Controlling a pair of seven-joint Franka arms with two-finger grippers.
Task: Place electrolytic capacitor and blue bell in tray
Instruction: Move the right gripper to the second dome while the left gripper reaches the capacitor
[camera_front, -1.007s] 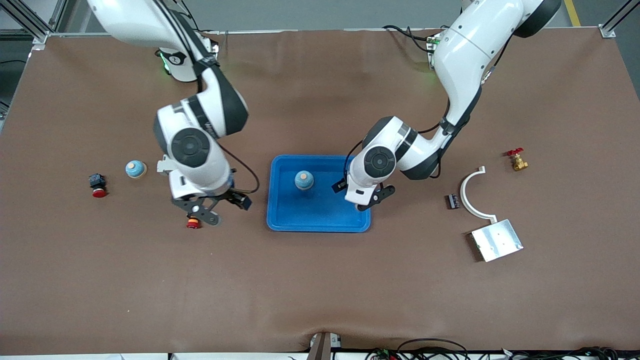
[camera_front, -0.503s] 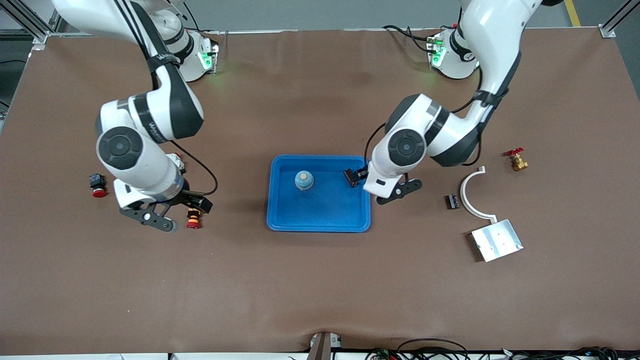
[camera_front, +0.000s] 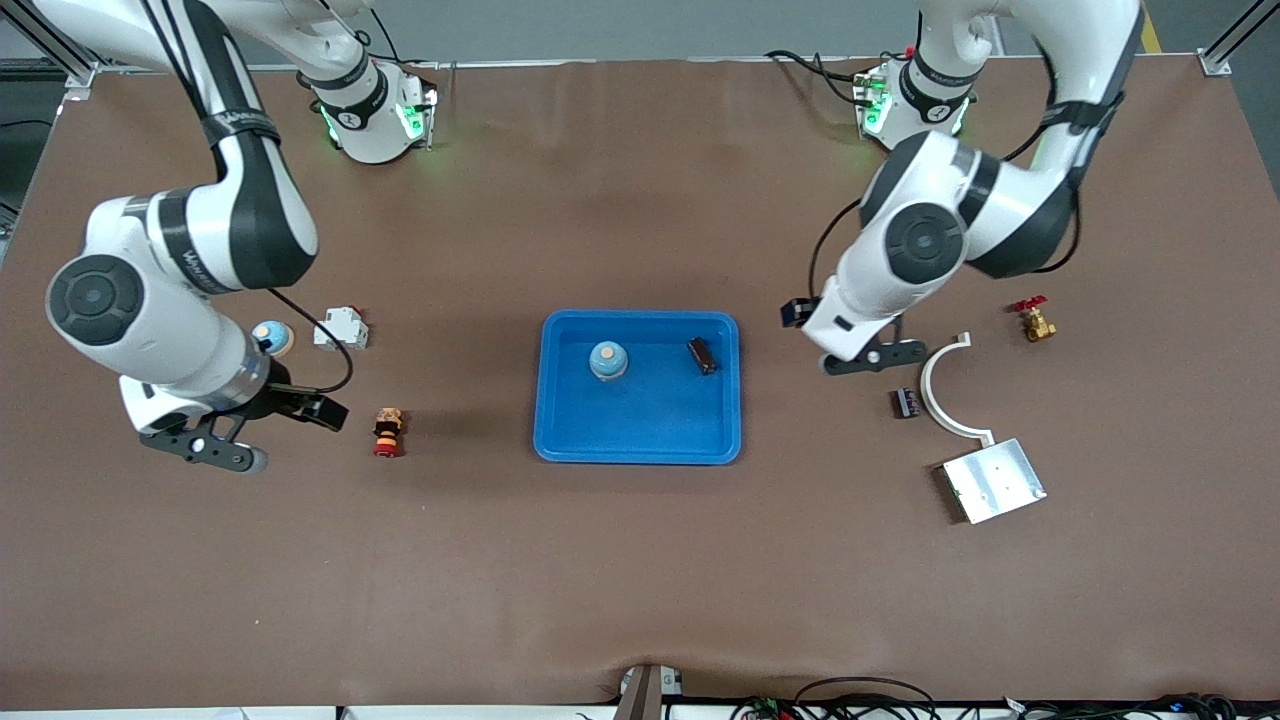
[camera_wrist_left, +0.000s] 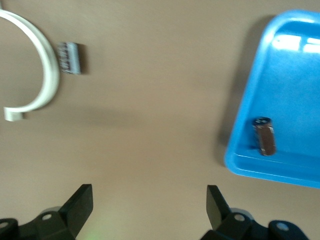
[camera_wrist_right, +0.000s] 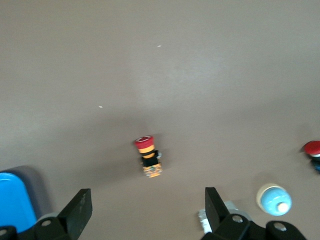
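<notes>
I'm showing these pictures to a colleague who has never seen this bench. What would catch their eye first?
Probably the bright blue tray at mid-table, holding a blue bell and a dark electrolytic capacitor lying near its rim. Next, the two white arms flanking it: the left gripper open over bare table beside a white curved bracket, the right gripper open over the table near a red pushbutton and a second blue bell.
</notes>
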